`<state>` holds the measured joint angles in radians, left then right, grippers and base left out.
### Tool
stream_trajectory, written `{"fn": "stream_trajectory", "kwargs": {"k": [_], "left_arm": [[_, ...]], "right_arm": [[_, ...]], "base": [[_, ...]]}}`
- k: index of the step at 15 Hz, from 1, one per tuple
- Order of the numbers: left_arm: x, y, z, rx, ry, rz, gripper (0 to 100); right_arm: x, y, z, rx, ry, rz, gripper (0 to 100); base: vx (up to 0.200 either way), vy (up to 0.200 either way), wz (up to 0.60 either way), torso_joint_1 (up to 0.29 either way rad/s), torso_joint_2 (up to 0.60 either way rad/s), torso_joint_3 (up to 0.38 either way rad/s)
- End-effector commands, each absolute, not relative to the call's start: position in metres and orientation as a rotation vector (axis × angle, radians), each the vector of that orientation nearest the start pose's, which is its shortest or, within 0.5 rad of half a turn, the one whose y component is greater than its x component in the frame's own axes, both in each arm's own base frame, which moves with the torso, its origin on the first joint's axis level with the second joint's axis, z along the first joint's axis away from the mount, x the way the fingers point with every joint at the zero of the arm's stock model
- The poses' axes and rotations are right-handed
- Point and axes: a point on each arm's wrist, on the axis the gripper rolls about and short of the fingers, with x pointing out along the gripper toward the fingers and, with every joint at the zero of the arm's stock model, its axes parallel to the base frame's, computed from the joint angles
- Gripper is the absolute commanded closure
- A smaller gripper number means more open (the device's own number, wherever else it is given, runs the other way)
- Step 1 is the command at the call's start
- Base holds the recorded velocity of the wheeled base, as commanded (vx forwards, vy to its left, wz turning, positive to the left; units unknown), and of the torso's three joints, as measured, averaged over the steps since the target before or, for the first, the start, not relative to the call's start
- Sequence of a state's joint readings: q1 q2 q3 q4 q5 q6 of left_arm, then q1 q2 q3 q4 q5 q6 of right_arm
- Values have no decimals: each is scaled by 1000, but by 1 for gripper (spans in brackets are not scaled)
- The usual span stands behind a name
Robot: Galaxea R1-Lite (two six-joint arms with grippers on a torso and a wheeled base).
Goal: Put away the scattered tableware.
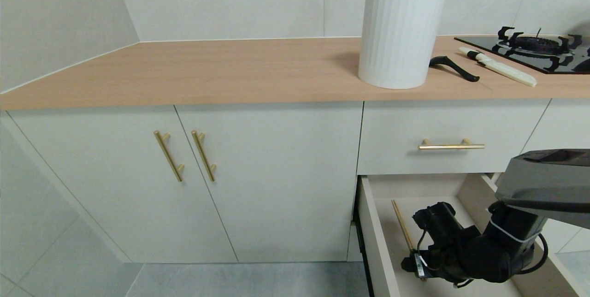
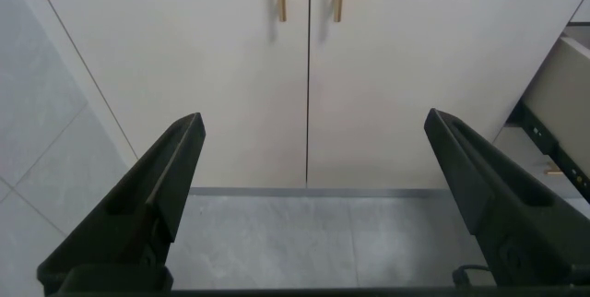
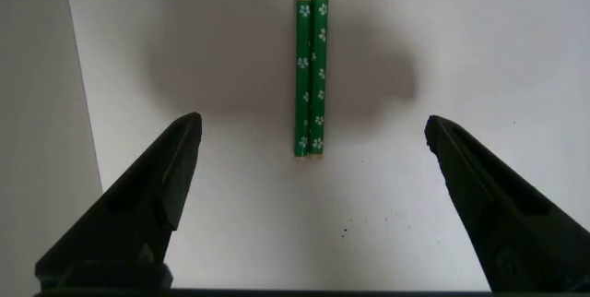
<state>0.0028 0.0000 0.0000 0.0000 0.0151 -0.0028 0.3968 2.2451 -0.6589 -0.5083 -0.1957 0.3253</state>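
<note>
A pair of chopsticks (image 1: pixel 402 225) with green flowered ends (image 3: pixel 311 76) lies flat on the floor of the open lower drawer (image 1: pixel 374 237). My right gripper (image 3: pixel 313 196) hangs just above them inside the drawer, open, with nothing between its fingers (image 3: pixel 138 209); the head view shows its arm (image 1: pixel 465 246) reaching down into the drawer. On the counter a white knife (image 1: pixel 498 66) and a black-handled utensil (image 1: pixel 454 68) lie beside the tall white ribbed container (image 1: pixel 401 29). My left gripper (image 2: pixel 313 214) is open, low in front of the cabinet doors (image 2: pixel 309 66).
The wooden counter (image 1: pixel 221 71) runs along the tiled wall, with a black gas hob (image 1: pixel 537 48) at its right end. A shut drawer with a gold handle (image 1: pixel 451 146) sits above the open one. Two cabinet doors with gold handles (image 1: pixel 184 155) stand to the left.
</note>
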Motion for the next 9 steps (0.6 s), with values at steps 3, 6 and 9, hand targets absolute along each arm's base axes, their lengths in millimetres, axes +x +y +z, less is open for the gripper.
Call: {"fn": "stream_trajectory", "kwargs": {"k": [3, 6, 9], "left_arm": [[-23, 0, 75, -3, 0, 18, 0], [-23, 0, 75, -3, 0, 18, 0], [-23, 0, 75, -3, 0, 18, 0]], "right_arm": [[270, 107, 24, 14, 912, 42, 0], [254, 89, 82, 4, 832, 47, 0], [221, 61, 171, 32, 851, 8, 0]], "base": [[0, 0, 0, 0, 0, 0], [0, 0, 0, 0, 0, 0], [0, 0, 0, 0, 0, 0]]}}
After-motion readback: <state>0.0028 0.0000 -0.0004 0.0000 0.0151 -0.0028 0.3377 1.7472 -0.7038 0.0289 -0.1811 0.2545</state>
